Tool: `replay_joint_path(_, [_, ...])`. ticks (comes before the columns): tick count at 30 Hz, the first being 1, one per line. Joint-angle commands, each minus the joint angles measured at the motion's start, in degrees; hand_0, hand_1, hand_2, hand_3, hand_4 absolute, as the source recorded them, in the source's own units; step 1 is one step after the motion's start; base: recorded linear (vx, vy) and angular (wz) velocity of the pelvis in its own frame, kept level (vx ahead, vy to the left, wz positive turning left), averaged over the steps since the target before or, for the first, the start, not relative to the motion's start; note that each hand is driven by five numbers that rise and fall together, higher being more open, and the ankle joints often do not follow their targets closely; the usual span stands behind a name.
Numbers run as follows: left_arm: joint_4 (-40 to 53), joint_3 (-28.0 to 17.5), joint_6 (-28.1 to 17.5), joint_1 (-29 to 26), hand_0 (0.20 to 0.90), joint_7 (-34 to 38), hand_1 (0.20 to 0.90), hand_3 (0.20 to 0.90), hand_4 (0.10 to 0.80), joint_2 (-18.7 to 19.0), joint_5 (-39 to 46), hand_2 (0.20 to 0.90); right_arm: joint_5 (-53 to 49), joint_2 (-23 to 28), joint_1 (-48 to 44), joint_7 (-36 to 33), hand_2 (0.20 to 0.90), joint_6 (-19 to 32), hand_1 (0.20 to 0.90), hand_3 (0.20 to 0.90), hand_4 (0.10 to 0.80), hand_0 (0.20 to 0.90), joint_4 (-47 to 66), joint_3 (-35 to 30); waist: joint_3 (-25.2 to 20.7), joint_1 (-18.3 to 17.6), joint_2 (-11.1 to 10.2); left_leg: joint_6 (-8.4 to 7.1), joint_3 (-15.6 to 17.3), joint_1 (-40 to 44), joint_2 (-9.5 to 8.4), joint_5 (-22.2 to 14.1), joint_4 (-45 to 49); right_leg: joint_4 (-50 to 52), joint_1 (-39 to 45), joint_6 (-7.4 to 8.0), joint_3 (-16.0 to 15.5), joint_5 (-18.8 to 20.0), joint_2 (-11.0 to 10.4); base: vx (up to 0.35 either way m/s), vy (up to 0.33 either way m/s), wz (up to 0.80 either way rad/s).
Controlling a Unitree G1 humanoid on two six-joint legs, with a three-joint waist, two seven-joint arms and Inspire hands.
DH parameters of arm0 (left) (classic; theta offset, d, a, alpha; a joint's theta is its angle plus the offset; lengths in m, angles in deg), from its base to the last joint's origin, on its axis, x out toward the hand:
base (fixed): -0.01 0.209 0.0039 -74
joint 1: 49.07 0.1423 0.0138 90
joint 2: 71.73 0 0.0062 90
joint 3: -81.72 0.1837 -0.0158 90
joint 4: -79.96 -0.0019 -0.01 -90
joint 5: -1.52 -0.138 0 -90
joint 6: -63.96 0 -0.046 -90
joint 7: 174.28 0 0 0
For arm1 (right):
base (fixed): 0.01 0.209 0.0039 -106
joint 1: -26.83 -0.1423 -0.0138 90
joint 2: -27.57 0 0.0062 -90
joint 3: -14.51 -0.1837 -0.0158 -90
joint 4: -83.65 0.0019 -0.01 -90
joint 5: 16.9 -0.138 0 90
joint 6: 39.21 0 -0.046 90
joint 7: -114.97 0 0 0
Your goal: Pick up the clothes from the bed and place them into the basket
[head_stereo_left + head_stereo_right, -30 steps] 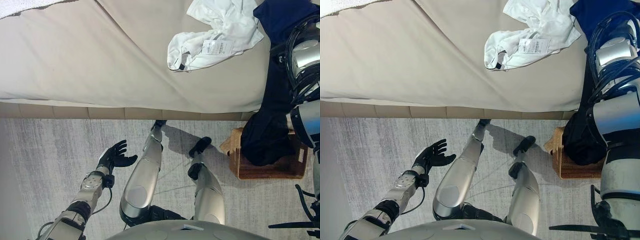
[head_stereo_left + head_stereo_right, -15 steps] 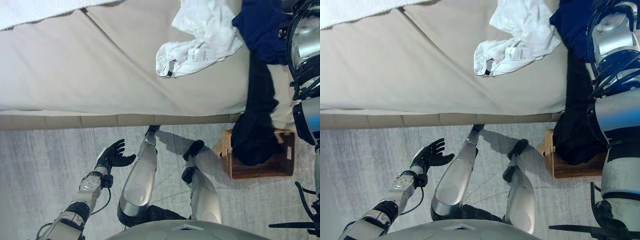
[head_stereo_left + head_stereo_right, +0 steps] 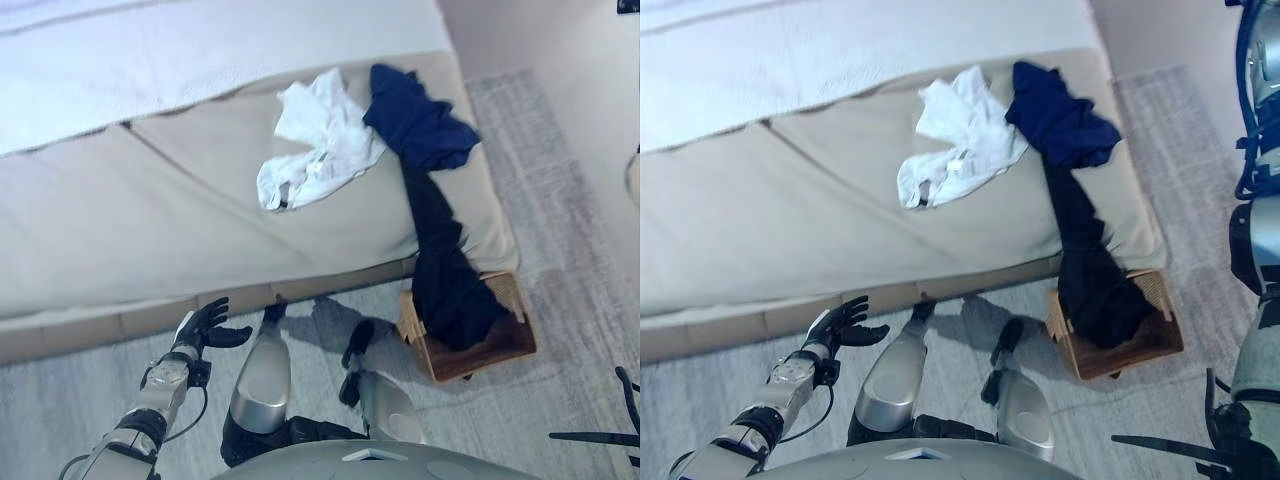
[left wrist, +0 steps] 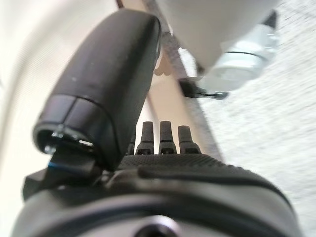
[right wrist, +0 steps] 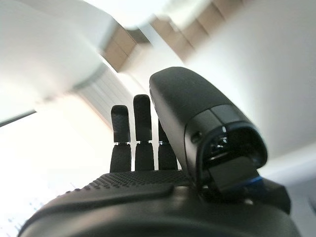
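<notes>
The navy garment [image 3: 440, 250] trails off the bed [image 3: 130, 220] into the basket [image 3: 500, 345], half delivered; the white garment [image 3: 320, 150] waits; right hand [image 5: 148, 163] fingers straight, empty; left hand [image 3: 205, 325] relaxed, idle.

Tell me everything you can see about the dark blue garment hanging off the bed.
The dark blue garment is soft, crumpled cloth, bunched on the beige bed near its corner, beside the white garment. A long, darker length trails over the mattress edge and ends heaped in the wicker basket on the floor. No robot hand touches it.

Bright, even daylight; soft shadows on rug [image 3: 560, 300] by basket [image 3: 470, 350]; wrist views blown out w/ glare, bkgd blurred
</notes>
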Motion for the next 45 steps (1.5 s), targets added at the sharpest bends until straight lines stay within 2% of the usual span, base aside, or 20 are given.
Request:
replay_joint_path(1, [-2.8,4.4,-0.6,3.2,0.9,0.8,0.9,0.9,0.8,-2.0,-2.7,0.9,10.5,2.9,4.6,8.4,0.9,2.6,0.9,0.9,0.8,0.9,0.7,5.8,-11.1,-0.2,0.8,1.96,-1.6,1.5,-0.98,-4.3,0.0,2.8,2.6,0.18,-1.7,-4.0,1.2,0.093,-0.017,-0.12])
replay_joint_path(7, [-3.5,6.2,-0.1,1.0,0.9,1.1,0.9,0.9,0.8,-1.8,-3.9,0.9,18.2,-1.8,7.7,8.5,0.9,-0.4,0.9,0.9,0.8,0.9,-2.4,6.8,-8.0,1.8,0.0,1.79,-3.0,-0.3,-0.86,-5.3,3.3,3.0,3.1,0.04,-2.7,-3.9,1.2,0.006,-0.058,0.02])
replay_joint_path(13, [-3.9,6.7,0.2,-4.1,0.9,2.5,0.9,0.9,0.8,0.4,-2.3,0.9,17.8,-6.5,3.7,3.4,0.9,-5.6,0.9,0.9,0.8,0.9,-9.5,11.3,-0.4,4.7,-0.4,1.95,-5.8,-6.9,-1.6,-4.8,5.2,1.9,-0.1,0.46,-3.4,-2.5,1.4,-0.151,-0.068,0.25])
replay_joint_path(20, [-2.4,5.4,-1.3,-3.8,0.9,2.9,0.9,0.9,0.8,1.7,0.0,0.9,16.7,-7.7,2.9,0.5,0.9,-8.9,0.9,0.9,0.8,0.9,-14.7,10.5,5.8,6.5,0.6,2.5,-6.3,-12.9,-2.97,-5.0,9.9,2.4,-3.3,0.86,-4.3,-1.4,0.8,-0.004,0.029,0.22])
replay_joint_path(25, [-1.1,5.1,-3.4,-3.8,0.9,2.3,0.9,0.9,0.8,1.6,2.8,0.9,15.0,-8.4,1.1,-8.5,0.9,-10.0,0.9,0.9,0.8,0.9,-17.4,9.0,9.4,6.9,2.2,3.13,-6.0,-15.9,-3.53,-4.3,10.1,4.1,-7.2,1.67,-4.2,-0.9,0.2,0.007,0.083,0.13])
replay_joint_path(27, [-0.6,5.4,-4.3,-3.4,0.9,2.0,0.9,0.9,0.8,1.5,3.6,0.9,15.1,-8.6,0.3,-11.5,0.9,-11.1,0.9,0.9,0.8,0.9,-17.9,8.4,9.4,6.7,2.5,3.31,-6.2,-18.0,-3.97,-3.7,10.3,5.2,-9.7,1.97,-4.8,-0.5,-0.5,0.025,0.107,0.14])
replay_joint_path(31, [0.9,5.6,-5.7,-2.2,0.9,1.3,0.9,0.9,0.8,1.3,5.7,0.9,15.4,-8.4,-0.4,-11.3,0.9,-14.9,0.9,0.9,0.8,0.9,-19.4,9.1,9.4,6.7,3.4,3.46,-6.1,-21.3,-4.08,-3.5,11.3,7.5,-13.8,2.02,-5.5,-0.5,-1.2,0.037,0.118,0.06])
replay_joint_path(38, [2.3,5.7,-6.4,-1.1,0.9,-0.3,0.9,0.9,0.8,1.2,8.7,0.9,15.3,-8.1,-2.0,-17.3,0.9,-17.3,0.9,0.9,0.8,0.9,-21.2,8.6,9.4,6.3,5.1,3.7,-6.7,-25.7,-4.87,-2.8,12.2,10.0,-19.2,2.03,-5.7,-0.5,-2.0,0.03,0.075,-0.01])
replay_joint_path(41, [2.0,5.8,-7.1,0.0,0.9,-1.2,0.9,0.9,0.8,1.2,9.9,0.9,17.4,-7.7,-4.1,-19.7,0.9,-19.6,0.9,0.9,0.8,0.9,-22.0,11.1,9.4,6.3,6.4,3.77,-7.5,-27.7,-5.42,-2.0,12.2,10.6,-21.8,2.18,-5.6,-0.6,-2.2,0.009,0.104,-0.02])
replay_joint_path(44, [1.9,5.9,-8.0,1.2,0.9,-2.7,0.9,0.9,0.8,1.3,11.1,0.9,20.7,-7.2,-6.7,-19.0,0.9,-21.6,0.9,0.9,0.8,0.9,-22.0,13.9,9.4,6.3,7.7,3.87,-7.6,-29.5,-5.99,-1.4,12.1,11.1,-24.2,2.42,-5.7,-0.5,-2.8,-0.009,0.097,-0.03])
replay_joint_path(45, [1.9,5.6,-7.9,1.5,0.9,-3.2,0.9,0.9,0.8,1.5,10.9,0.9,20.8,-7.0,-7.5,-17.5,0.818,-21.9,0.818,0.804,0.704,0.818,-22.0,14.7,9.4,6.3,8.0,3.82,-7.6,-30.2,-6.08,-1.3,12.3,11.3,-24.9,2.54,-5.8,-0.5,-3.1,0.069,0.059,-0.06])
